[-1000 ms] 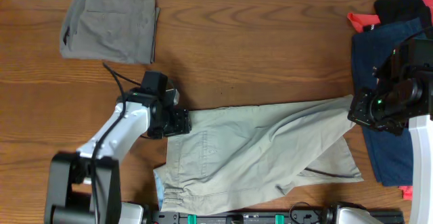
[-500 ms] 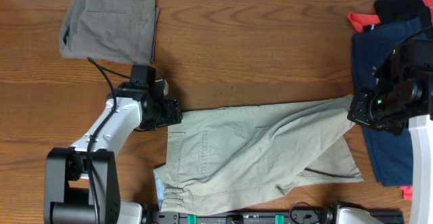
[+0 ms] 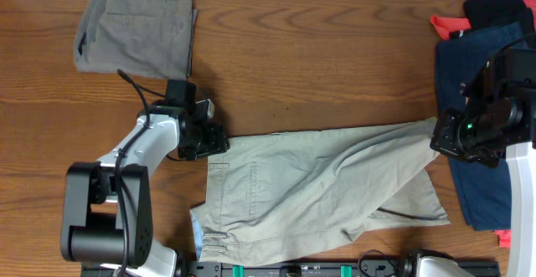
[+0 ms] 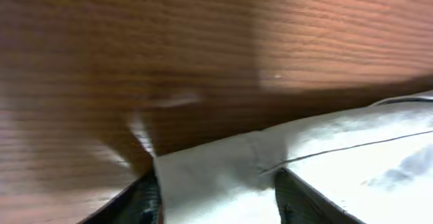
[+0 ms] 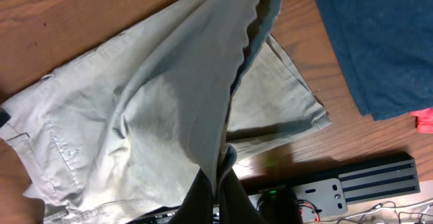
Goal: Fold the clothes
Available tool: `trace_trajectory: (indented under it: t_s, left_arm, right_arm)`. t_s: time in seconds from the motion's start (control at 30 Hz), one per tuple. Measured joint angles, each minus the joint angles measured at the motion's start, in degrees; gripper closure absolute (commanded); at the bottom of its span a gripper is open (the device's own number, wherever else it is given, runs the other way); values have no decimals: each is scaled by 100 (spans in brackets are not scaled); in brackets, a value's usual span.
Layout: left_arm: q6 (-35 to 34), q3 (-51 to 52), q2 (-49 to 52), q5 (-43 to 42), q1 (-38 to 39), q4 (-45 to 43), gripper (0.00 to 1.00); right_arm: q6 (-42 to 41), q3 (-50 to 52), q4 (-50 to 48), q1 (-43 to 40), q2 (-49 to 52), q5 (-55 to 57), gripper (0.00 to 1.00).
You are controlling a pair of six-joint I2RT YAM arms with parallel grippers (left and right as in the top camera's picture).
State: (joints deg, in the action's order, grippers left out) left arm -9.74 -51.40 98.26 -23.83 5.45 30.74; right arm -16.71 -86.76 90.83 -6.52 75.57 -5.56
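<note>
The light khaki shorts (image 3: 318,185) lie spread across the front of the wooden table. My left gripper (image 3: 219,141) is low at their upper left corner. In the left wrist view its fingers (image 4: 216,204) stand wide apart with the corner of the shorts (image 4: 338,163) between them. My right gripper (image 3: 444,139) is shut on the right leg end and holds it lifted. The right wrist view shows the fingers (image 5: 220,183) pinching the shorts (image 5: 155,116). A grey-olive pair (image 3: 134,30) lies folded at the back left. A dark navy pair (image 3: 477,68) lies at the right.
A red cloth (image 3: 448,24) and a black cloth (image 3: 498,5) lie by the navy pair at the back right. A black rail (image 5: 365,180) runs along the table's front edge. Bare wood (image 3: 318,68) lies between the piles.
My left gripper moved slightly back at the shorts' upper corner. The corner now lies about where it was before. The right arm has not moved.
</note>
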Motion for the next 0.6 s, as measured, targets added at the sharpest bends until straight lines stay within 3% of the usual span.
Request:
trace_trajectory:
  t_s: [0.1, 0.17, 0.23, 0.27, 0.33, 0.6]
  left_arm:
    - [50, 2, 70, -24, 0, -13, 92]
    - [68, 2, 87, -31, 0, -20, 94]
    - [76, 2, 87, -44, 0, -24, 94]
    - [76, 2, 87, -44, 0, -26, 94]
    - [76, 2, 87, -46, 0, -26, 94]
    - [76, 2, 87, -46, 0, -28, 94]
  right_arm:
    - [11, 0, 0, 0, 0, 2, 94]
    - [31, 0, 2, 0, 0, 22, 92]
    - [50, 0, -2, 0, 0, 66, 78]
    - [48, 0, -4, 0, 0, 90, 62]
    - [50, 0, -37, 0, 0, 138, 2]
    - [87, 0, -603, 0, 0, 387, 1]
